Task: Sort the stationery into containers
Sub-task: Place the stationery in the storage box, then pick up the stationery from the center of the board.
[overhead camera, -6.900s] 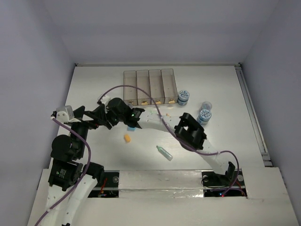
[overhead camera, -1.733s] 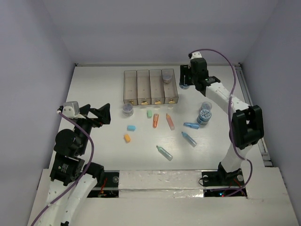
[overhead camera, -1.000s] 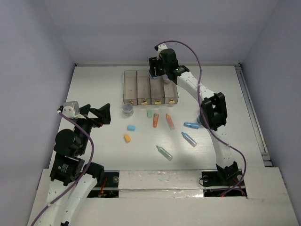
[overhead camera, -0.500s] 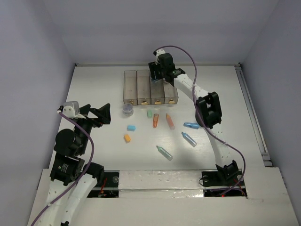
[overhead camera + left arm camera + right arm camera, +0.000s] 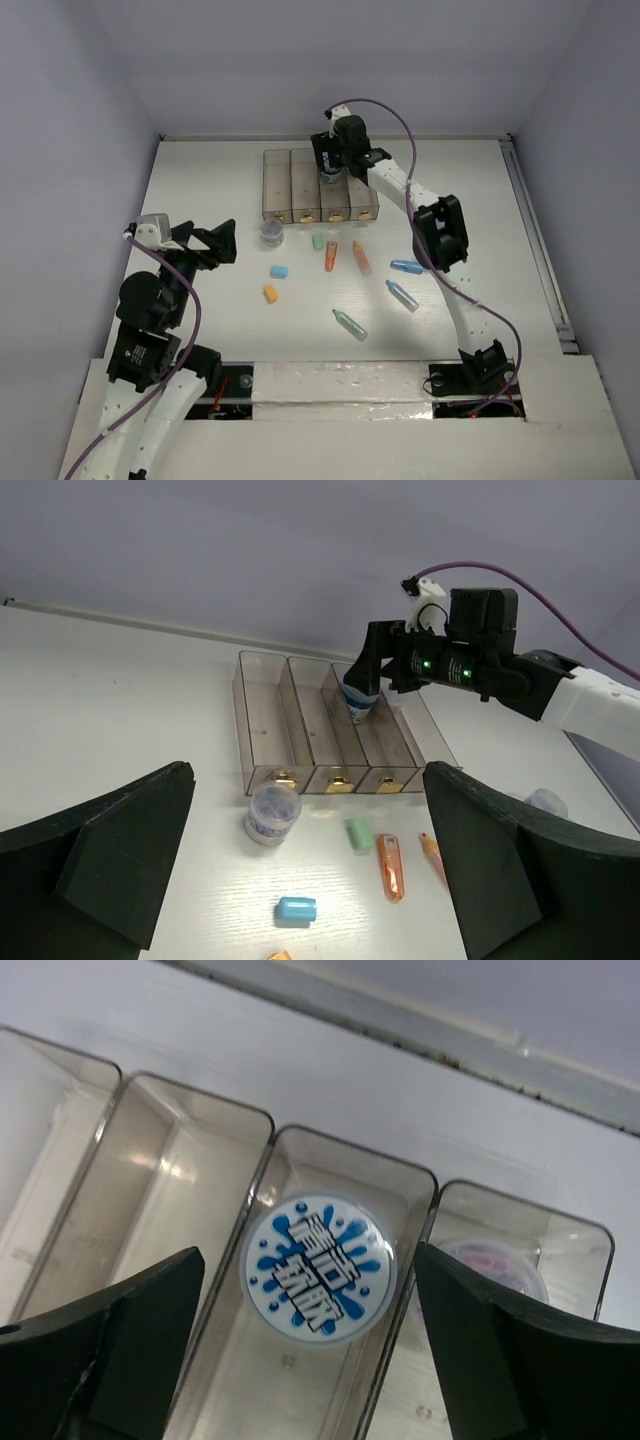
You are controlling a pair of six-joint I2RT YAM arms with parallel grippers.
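The containers point(image 5: 290, 185) are four narrow bins in a row at the back of the table. My right gripper point(image 5: 334, 165) hangs open over the third bin from the left. In the right wrist view a blue-splash-lidded jar point(image 5: 318, 1267) sits in that bin between the fingers point(image 5: 150, 1330), with a gap on each side. In the fourth bin lies a second jar point(image 5: 497, 1268). My left gripper point(image 5: 203, 243) is open and holds nothing, left of a jar point(image 5: 270, 233) standing on the table. Erasers, blue point(image 5: 280, 271), orange point(image 5: 269, 293) and green point(image 5: 318, 241), lie nearby.
An orange marker point(image 5: 330, 256) and a pink one point(image 5: 361, 258) lie before the bins. Two blue markers point(image 5: 406, 266) point(image 5: 402, 295) and a teal one point(image 5: 349, 324) lie further right and nearer. The right arm's elbow point(image 5: 440, 232) stands over the right side.
The right gripper has shifted slightly left over the third bin and opened, letting go of the jar. The left arm has not moved.
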